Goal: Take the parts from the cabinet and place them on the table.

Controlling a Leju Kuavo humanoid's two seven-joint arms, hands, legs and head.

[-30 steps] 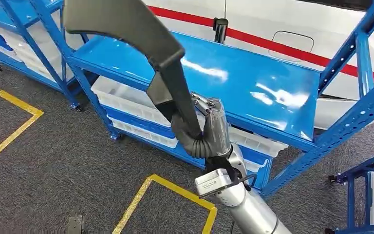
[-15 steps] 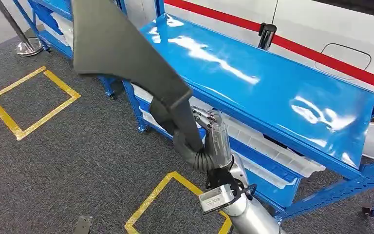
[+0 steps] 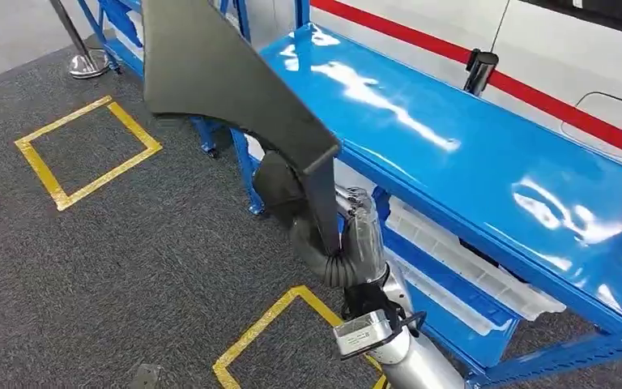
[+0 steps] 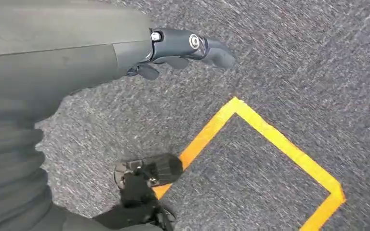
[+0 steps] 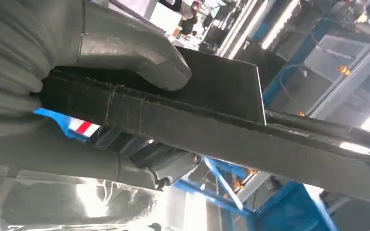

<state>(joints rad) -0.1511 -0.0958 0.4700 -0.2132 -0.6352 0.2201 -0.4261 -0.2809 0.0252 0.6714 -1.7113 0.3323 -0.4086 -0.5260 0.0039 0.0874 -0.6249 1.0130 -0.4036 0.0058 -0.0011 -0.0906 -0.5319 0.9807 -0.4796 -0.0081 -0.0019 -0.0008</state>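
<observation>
The right hand [image 3: 348, 239] is clamped on the narrow lower end of the dark grey part [image 3: 227, 73], which rises above the hand, beside the blue shelf [image 3: 486, 162]. The left hand [image 4: 183, 45] holds nothing, fingers apart, above the carpet [image 4: 294, 72].

You're on an industrial shop floor, likely a vehicle workshop. Evidence: blue steel racks [image 3: 486, 154] holding white trays [image 3: 462, 259]; grey carpet floor [image 3: 129, 267] taped with yellow squares [image 3: 89, 154]; a white car body with a red stripe [image 3: 534, 89] behind the racks; a stanchion base [image 3: 87, 63] at one corner.
</observation>
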